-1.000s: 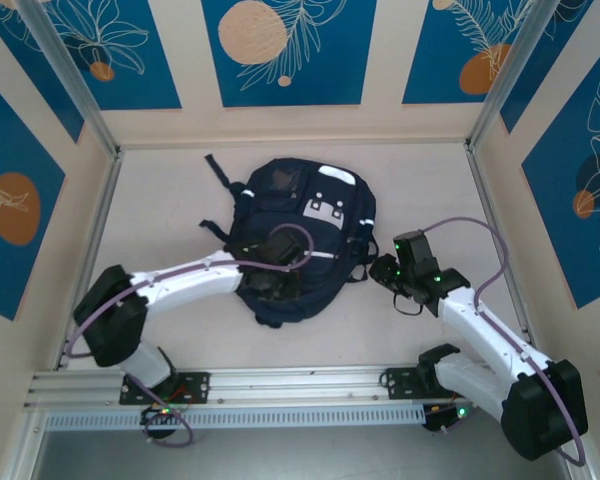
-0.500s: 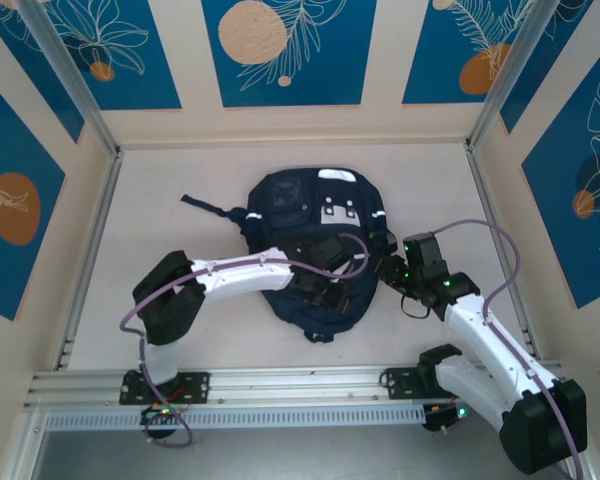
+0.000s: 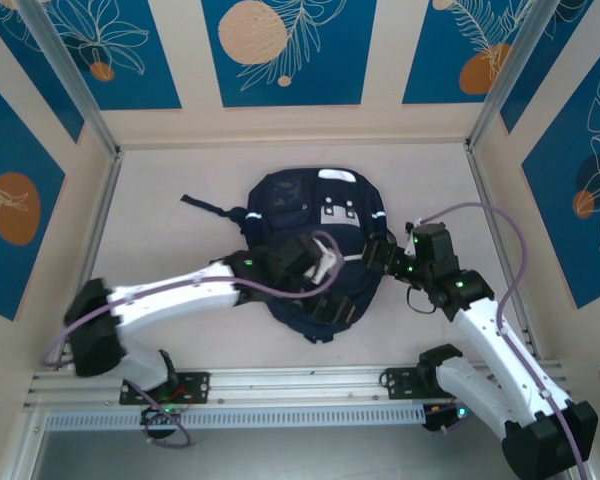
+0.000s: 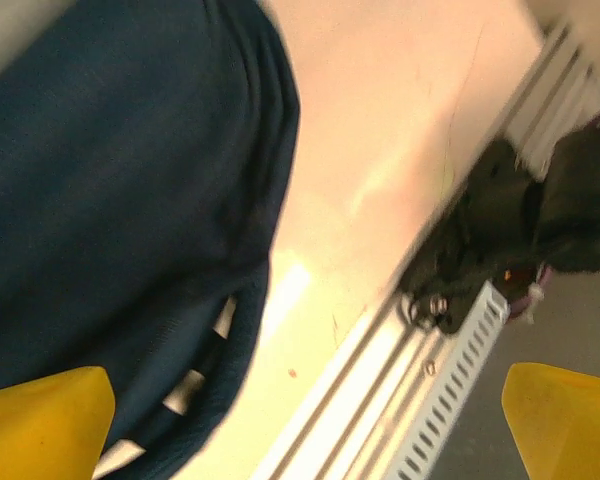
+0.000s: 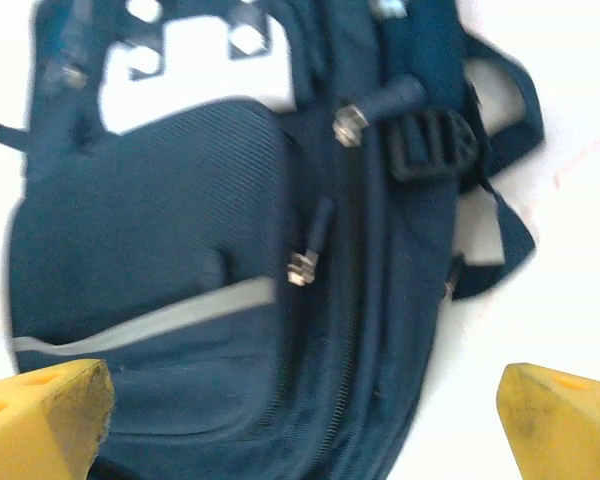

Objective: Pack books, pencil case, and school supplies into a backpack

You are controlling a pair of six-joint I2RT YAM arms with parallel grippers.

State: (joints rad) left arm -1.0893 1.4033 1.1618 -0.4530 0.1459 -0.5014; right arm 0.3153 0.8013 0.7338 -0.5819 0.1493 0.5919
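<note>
Navy fabric with white buckles: the backpack (image 3: 305, 205) lies flat in the middle of the table (image 3: 160, 190), one strap (image 3: 205, 205) trailing off to its left. The left arm reaches across its near half. The left gripper (image 4: 305, 425) hangs by the bag's near edge, its yellow fingers (image 4: 40, 425) spread wide with nothing between them. Past them are bare tabletop and the metal rail (image 4: 380, 400). The right gripper (image 5: 302, 425) hovers just above the bag's right side, its fingers (image 5: 40, 420) likewise released and empty, over a grey stripe (image 5: 150, 320) and two zip pulls (image 5: 302, 262).
</note>
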